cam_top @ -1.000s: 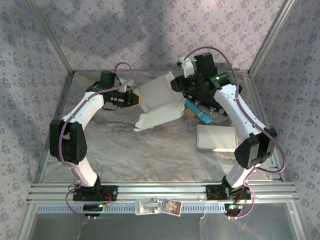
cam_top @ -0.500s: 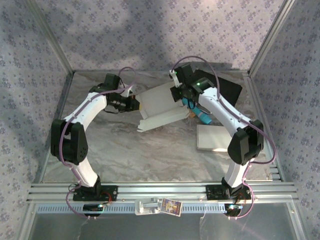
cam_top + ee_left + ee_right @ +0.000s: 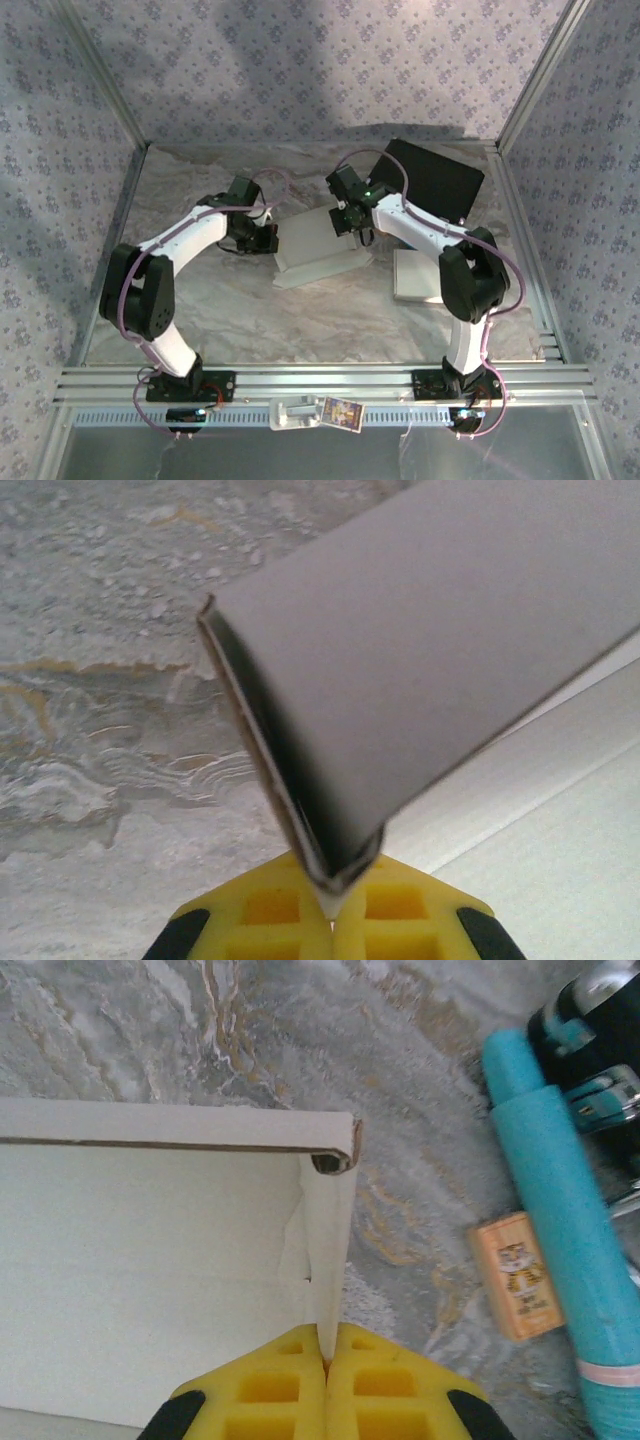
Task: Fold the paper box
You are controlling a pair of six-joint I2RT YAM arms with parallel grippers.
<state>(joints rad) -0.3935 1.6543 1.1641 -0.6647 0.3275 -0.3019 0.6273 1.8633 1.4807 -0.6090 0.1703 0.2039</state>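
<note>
Paper box [image 3: 318, 245] is held up at ctr of top view above marble table [image 3: 220, 320]. 2 grippers are on it. L gripper [image 3: 330, 905] is pinching a folded flap edge at box's left side. R gripper [image 3: 326, 1360] is clamping a thin side wall nr the corner. Teal tube [image 3: 550, 1180] & tiger packet [image 3: 520, 1275] are lying right of box, apart from it.

Open tabletop [image 3: 300, 325] across lower centre of top view, also bare along left edge & upper left. Centre blocked: paper box [image 3: 318, 248] w/ left tool [image 3: 270, 238] & right tool [image 3: 345, 222] pinched on its walls. Right side crowded: black slab [image 3: 440, 180] upper right, flat white pack [image 3: 420, 280] below it. Right wrist view: teal tube [image 3: 550, 1230] & orange tiger packet [image 3: 520, 1278] lie just right of box wall.
</note>
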